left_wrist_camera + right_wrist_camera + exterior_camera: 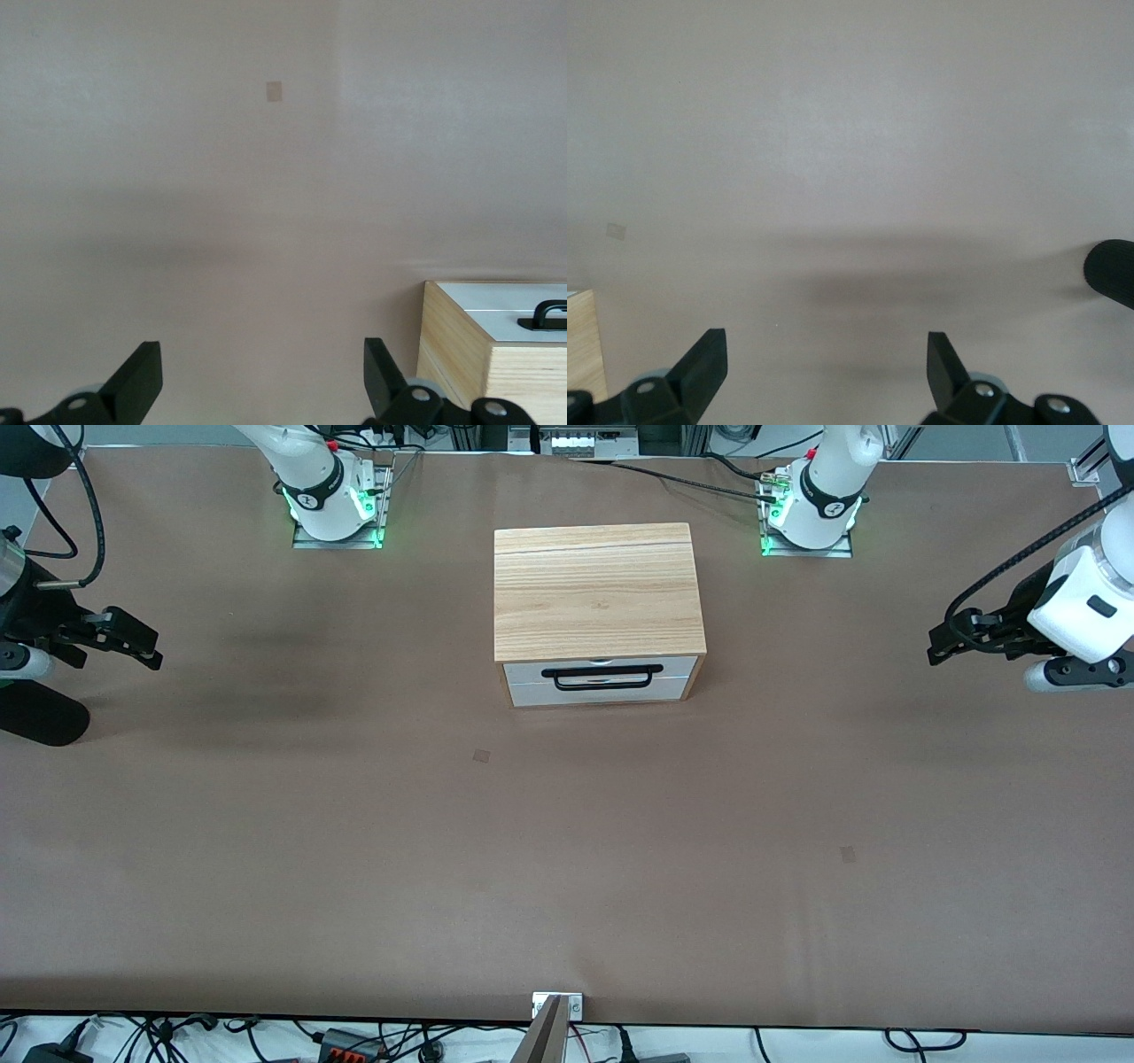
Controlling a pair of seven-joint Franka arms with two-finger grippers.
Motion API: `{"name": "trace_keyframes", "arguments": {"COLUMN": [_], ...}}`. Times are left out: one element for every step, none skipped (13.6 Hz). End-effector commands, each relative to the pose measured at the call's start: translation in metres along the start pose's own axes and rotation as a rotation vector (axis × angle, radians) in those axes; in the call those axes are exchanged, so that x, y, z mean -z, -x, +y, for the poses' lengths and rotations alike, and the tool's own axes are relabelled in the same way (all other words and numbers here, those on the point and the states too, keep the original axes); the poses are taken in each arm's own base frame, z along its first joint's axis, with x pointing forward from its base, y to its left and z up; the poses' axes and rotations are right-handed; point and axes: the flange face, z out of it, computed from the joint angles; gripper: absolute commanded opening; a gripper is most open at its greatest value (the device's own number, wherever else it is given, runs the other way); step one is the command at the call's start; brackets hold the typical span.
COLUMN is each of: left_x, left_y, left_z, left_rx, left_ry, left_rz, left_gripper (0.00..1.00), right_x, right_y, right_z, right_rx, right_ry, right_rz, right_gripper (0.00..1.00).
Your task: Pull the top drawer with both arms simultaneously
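A light-wood cabinet (pixel 598 589) stands at the middle of the table, between the two arm bases. Its top drawer (pixel 523 669) is shut, a white front panel with a long black bar handle (pixel 602 676). My left gripper (pixel 941 642) hangs open and empty over the table at the left arm's end, well apart from the cabinet. My right gripper (pixel 146 648) hangs open and empty over the right arm's end. In the left wrist view the open gripper (pixel 263 376) has the cabinet (pixel 452 341) and handle (pixel 549 312) off to one side. The right wrist view shows its open gripper (pixel 826 372) and a cabinet corner (pixel 583 341).
A black cylinder (pixel 40 722) lies under the right arm and also appears in the right wrist view as a black cylinder (pixel 1112 270). Small square marks (pixel 481 755) (pixel 848 854) dot the brown table cover. A metal bracket (pixel 556 1005) sits at the table edge nearest the camera.
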Motion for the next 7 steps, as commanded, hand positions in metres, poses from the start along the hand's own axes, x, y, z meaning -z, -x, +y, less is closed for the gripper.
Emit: {"name": "trace_keyframes", "arguments": {"left_x": [-0.031, -0.040, -0.059, -0.073, -0.082, -0.099, -0.115], "left_y": [-0.031, -0.038, -0.047, -0.056, -0.060, -0.069, -0.078], "left_z": [-0.001, 0.002, 0.016, 0.024, 0.039, 0.049, 0.054], "left_rx": [-0.008, -0.006, -0.021, -0.018, -0.033, -0.029, -0.014], "left_ry": [0.016, 0.048, 0.035, 0.047, 0.082, 0.153, 0.209], "left_rz": [-0.021, -0.017, -0.041, -0.056, -0.060, -0.070, -0.081], "left_gripper": [1.00, 1.00, 1.00, 1.00, 1.00, 1.00, 1.00], "right_x": [-0.029, -0.036, -0.047, -0.063, -0.072, -0.083, -0.091], "right_y": [-0.010, -0.011, -0.014, -0.018, -0.019, -0.021, -0.022], "right_z": [-0.006, -0.013, -0.021, -0.043, -0.066, -0.091, -0.120], "right_rx": [0.018, 0.034, 0.045, 0.084, 0.120, 0.153, 0.162], "right_ry": [0.007, 0.007, 0.005, 0.007, 0.007, -0.010, -0.070], "right_rz": [-0.056, -0.073, -0.094, -0.122, -0.142, -0.150, -0.158], "right_gripper": [1.00, 1.00, 1.00, 1.00, 1.00, 1.00, 1.00]}}
